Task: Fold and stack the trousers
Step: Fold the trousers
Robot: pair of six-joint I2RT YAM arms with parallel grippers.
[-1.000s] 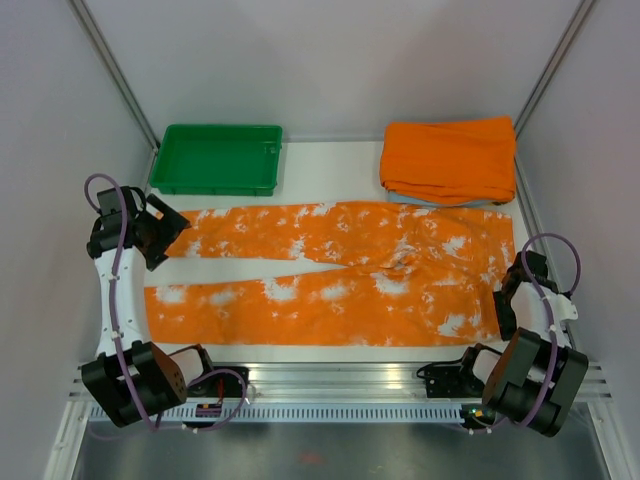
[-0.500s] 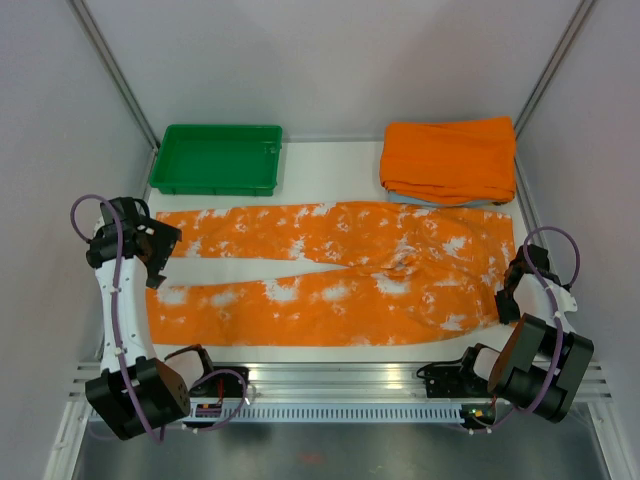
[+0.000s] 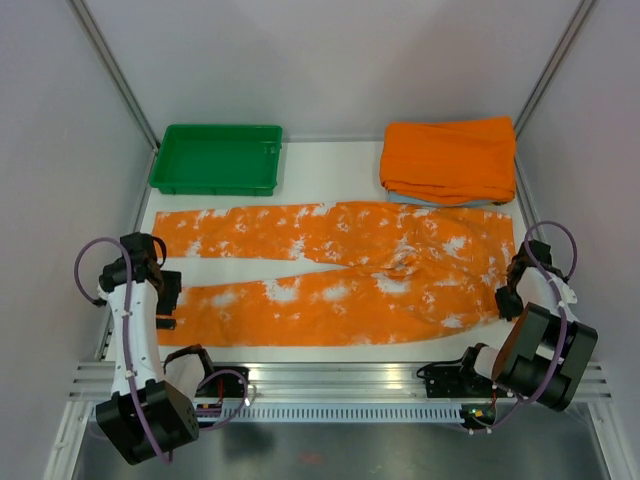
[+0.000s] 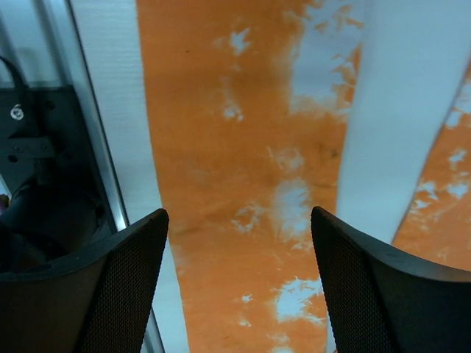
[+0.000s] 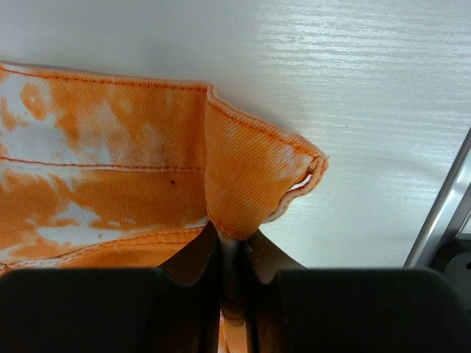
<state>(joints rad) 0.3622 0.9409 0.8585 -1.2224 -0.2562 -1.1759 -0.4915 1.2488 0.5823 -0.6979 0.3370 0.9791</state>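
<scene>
From above, the trousers (image 3: 340, 275) lie flat across the white table (image 3: 330, 165), waist to the right and both legs running left, with a thin wedge of bare table between the legs. A green tray (image 3: 215, 160) sits at the far left, and at the far right a folded plain orange cloth (image 3: 448, 155) rests on a light blue cloth (image 3: 420, 200) (only a sliver of blue shows under it). The left gripper (image 3: 165, 300) is at the cuff end of the near leg, and the right gripper (image 3: 508, 297) is at the near corner of the waist. In the left wrist view, the two dark fingers (image 4: 121, 287) stand spread wide over the near leg, with the cloth's near edge on one side and the bare strip between the legs on the other; the tips hang clear of the fabric. In the right wrist view, the jaws are pressed together on the waistband corner, which puckers up into a small peak, with bare table just beyond it.
</scene>
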